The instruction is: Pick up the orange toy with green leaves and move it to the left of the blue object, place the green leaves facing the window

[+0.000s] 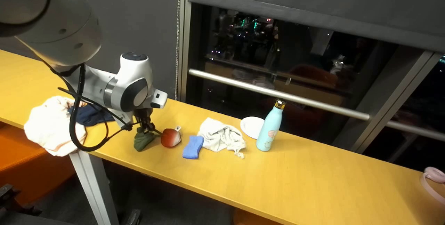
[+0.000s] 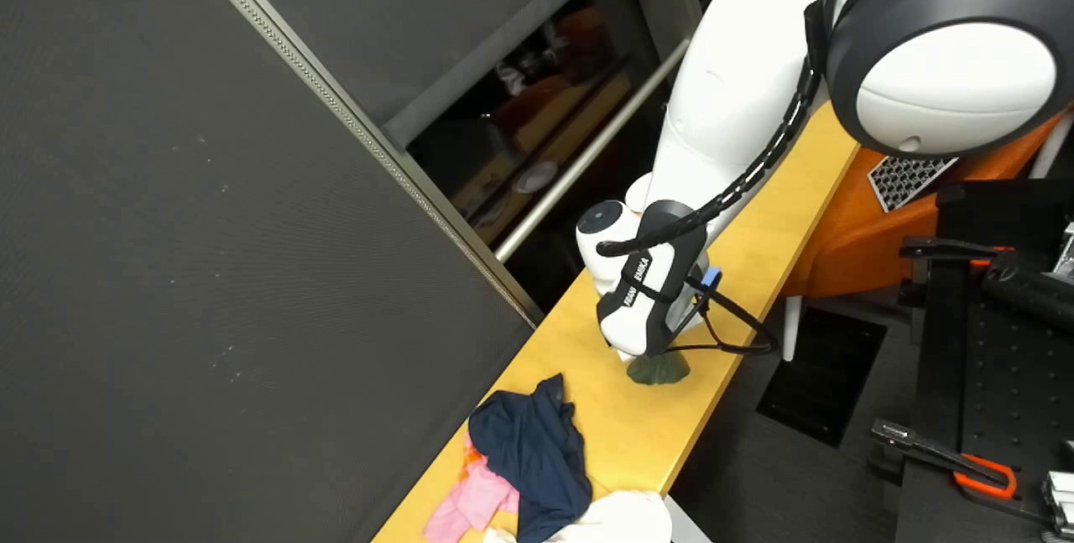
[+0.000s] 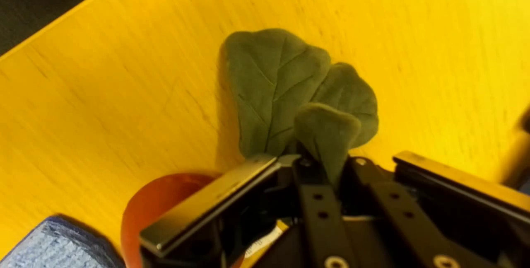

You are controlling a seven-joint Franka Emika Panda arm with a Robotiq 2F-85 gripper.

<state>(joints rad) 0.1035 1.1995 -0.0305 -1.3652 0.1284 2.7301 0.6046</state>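
Nearest the camera in both exterior views, a white-and-black jointed robot arm (image 1: 71, 23) hangs over the yellow wood-grained surface (image 1: 295, 179), its black cable (image 1: 72, 127) looping beside the jaws. On the surface lies a bright-blue oblong sponge (image 1: 193, 147). Right beside it, touching or nearly so, sits a crumpled white cloth drawstring pouch (image 1: 217, 135); past that come a round white plate (image 1: 249, 126) and a tall pale-blue bottle with a gold cap (image 1: 269, 129). Well apart from the sponge, on its opposite side, lie cream cloth (image 1: 52, 127) and dark navy cloth (image 2: 537, 451). Pink headphones (image 1: 434, 176), well apart from the sponge on the pouch's side, show in an exterior view that takes in the round body of the orange-red toy with dark green leaves (image 1: 170, 138); in an exterior view with pink cloth (image 2: 474, 497) beside the navy, the arm hides that body. The toy is near the sponge, on the side away from the pouch, its body paling to white at one end. Three veined, matt leaves (image 3: 273, 90) fan out in the wrist view. The jaws are closed on the toy at its leaves; whether it clears the surface I cannot tell.
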